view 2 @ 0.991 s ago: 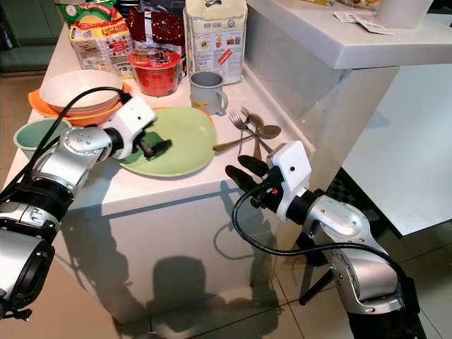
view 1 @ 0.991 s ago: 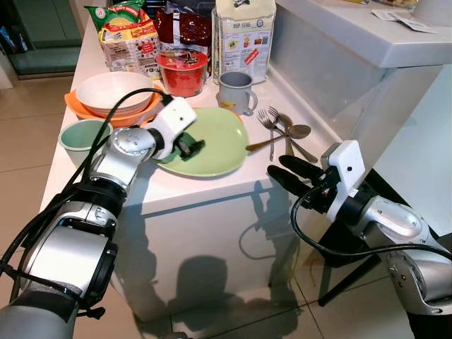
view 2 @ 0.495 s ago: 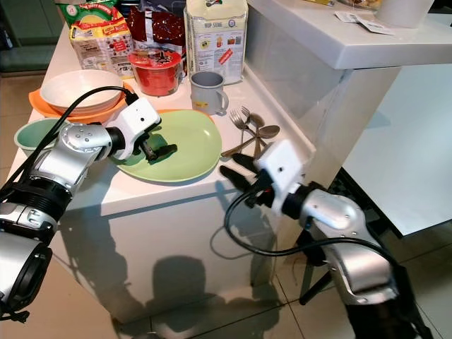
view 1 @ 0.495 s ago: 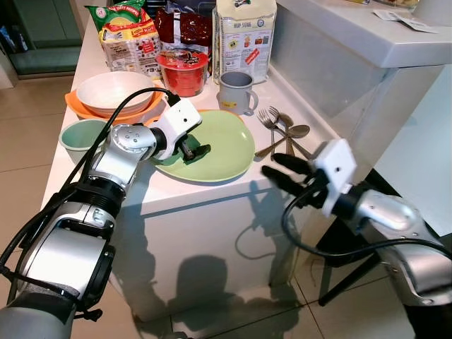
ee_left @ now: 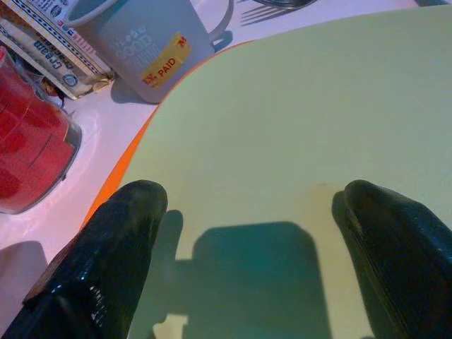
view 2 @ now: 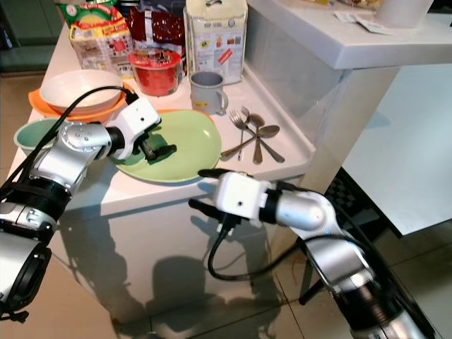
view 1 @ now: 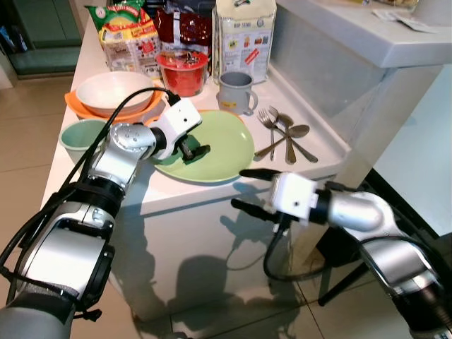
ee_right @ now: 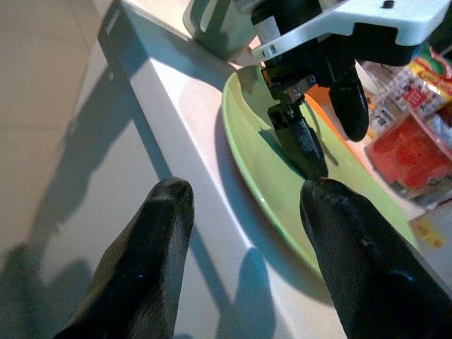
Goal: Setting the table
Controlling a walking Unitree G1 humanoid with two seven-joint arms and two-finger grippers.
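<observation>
A light green plate [view 1: 224, 141] lies near the front edge of the white counter [view 1: 198, 192], on top of an orange one. My left gripper [view 1: 194, 150] rests on the plate's left part, its fingers [ee_left: 120, 233] spread open on the green surface. My right gripper [view 1: 248, 189] hovers open just off the counter's front edge, in front of the plate's near rim [ee_right: 282, 187], both fingers above the level of the counter top. Forks and spoons [view 1: 284, 134] lie to the right of the plate. A grey mug [view 1: 233, 90] stands behind it.
A white bowl on an orange plate [view 1: 113, 95] and a pale green bowl [view 1: 76, 138] sit at the left. A red tub [view 1: 182, 70] and food packets [view 1: 244, 28] line the back. A raised white ledge [view 1: 353, 39] bounds the right side. Tiled floor lies below.
My right gripper has swung left, from beside the counter's right corner to the front edge in front of the plate. The plate slid slightly right with my left gripper on it.
</observation>
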